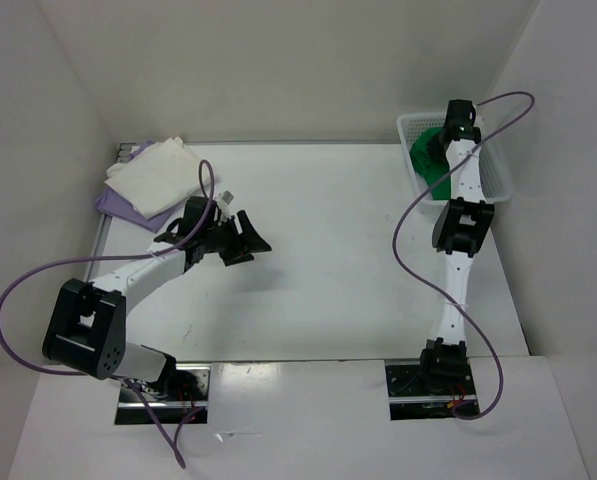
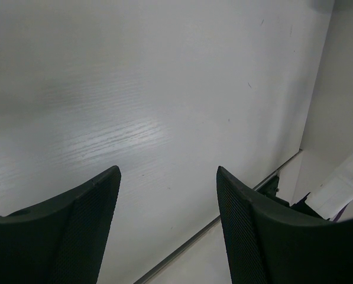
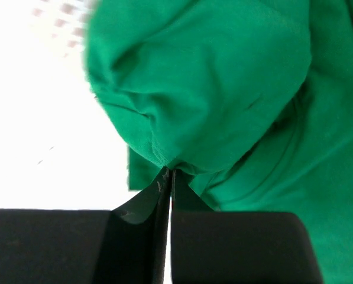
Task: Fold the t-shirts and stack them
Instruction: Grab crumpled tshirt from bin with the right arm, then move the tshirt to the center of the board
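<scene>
The green t-shirt (image 1: 430,158) lies bunched in the white mesh basket (image 1: 501,176) at the back right. My right gripper (image 3: 171,171) reaches down into the basket and is shut on a fold of that green t-shirt (image 3: 223,89), its jaws pressed together at the cloth's hem. At the back left, the cream t-shirt (image 1: 158,175) lies folded on top of the lavender t-shirt (image 1: 118,205). My left gripper (image 1: 246,240) hovers open over bare table to the right of that stack, and in the left wrist view nothing sits between its fingers (image 2: 87,225).
White walls close in the table on the left, back and right. A metal rail (image 2: 223,222) runs along the table's edge in the left wrist view. Purple cables loop beside both arms.
</scene>
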`<state>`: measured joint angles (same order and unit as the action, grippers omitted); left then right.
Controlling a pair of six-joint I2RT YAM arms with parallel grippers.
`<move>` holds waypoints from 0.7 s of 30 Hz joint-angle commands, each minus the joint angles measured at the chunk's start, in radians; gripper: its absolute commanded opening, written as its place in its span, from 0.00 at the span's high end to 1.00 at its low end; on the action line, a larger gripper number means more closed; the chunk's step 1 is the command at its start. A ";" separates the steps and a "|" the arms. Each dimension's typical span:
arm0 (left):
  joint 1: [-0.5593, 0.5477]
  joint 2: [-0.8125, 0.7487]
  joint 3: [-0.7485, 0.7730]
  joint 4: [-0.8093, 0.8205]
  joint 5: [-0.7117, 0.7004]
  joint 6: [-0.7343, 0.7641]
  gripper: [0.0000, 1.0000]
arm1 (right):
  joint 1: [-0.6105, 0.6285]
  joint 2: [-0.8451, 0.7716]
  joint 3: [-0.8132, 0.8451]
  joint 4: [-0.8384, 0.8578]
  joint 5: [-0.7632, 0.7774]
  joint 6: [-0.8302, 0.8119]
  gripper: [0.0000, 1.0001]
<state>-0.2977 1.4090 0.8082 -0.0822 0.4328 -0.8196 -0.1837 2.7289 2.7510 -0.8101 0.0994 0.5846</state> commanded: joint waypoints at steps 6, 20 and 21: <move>0.043 0.057 0.132 0.140 0.064 -0.154 0.27 | 0.016 -0.423 0.030 0.002 -0.127 -0.009 1.00; 0.199 -0.008 0.140 0.153 -0.003 -0.245 0.27 | 0.277 -1.018 -0.062 0.471 -0.780 0.302 1.00; 0.234 -0.022 0.129 0.153 -0.003 -0.254 0.27 | 0.277 -1.018 -0.073 0.567 -0.814 0.343 1.00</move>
<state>-0.1173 1.4509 0.9684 0.0509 0.4393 -1.0405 0.0772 1.6722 2.6804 -0.4442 -0.4999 0.7654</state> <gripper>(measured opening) 0.733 0.005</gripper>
